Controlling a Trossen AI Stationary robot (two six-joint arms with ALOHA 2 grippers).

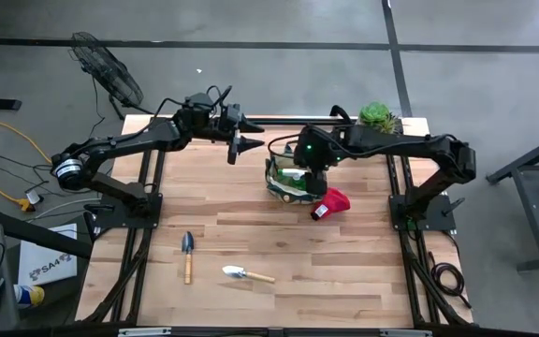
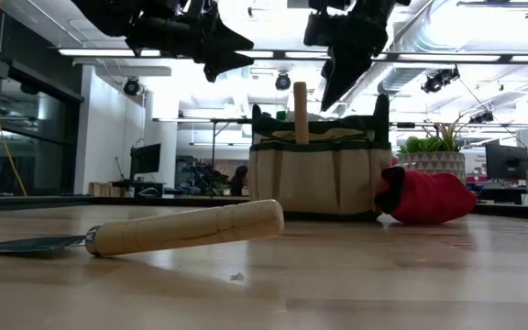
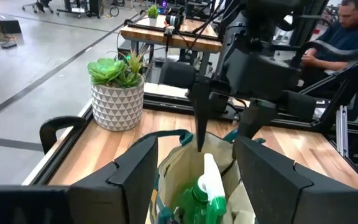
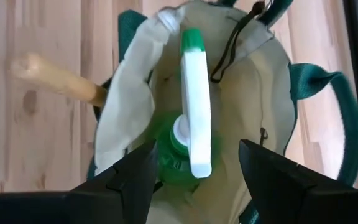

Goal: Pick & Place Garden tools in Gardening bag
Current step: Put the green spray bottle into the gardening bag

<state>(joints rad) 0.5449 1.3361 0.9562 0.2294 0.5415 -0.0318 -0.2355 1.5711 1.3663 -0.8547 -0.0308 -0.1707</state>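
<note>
Directly above the gardening bag (image 1: pixel 290 180), the right end effector (image 4: pixel 194 163) hangs with its two fingers spread wide and nothing between them; the right wrist view looks straight down past them into the bag's open mouth. Inside stands the green spray bottle (image 4: pixel 190 134), its white trigger head uppermost, and a wooden handle (image 4: pixel 56 78) sticks out over the bag's rim. In the low view that handle (image 2: pixel 301 112) rises upright out of the tan bag (image 2: pixel 319 174), with the right end effector (image 2: pixel 342 78) just above it, not touching.

The left end effector (image 1: pixel 235 142) hovers in the air to the bag's left near the far edge of the worktop (image 1: pixel 344 271), fingers also wide apart and empty. Its wrist view faces the bag (image 3: pixel 185 180) and the bottle (image 3: pixel 207 186), with the right arm's fingers coming down behind.

A red item (image 1: pixel 329 204) lies on the worktop touching the bag's right front side. Well apart from the bag, toward the near edge, lie two trowels: one with a dark blade (image 1: pixel 187 255) and one with a pale blade (image 1: pixel 247 274). A succulent in a pale pot (image 1: pixel 376 116) stands at the far right corner. A seated person (image 3: pixel 347 37) shows beyond the worktop.
</note>
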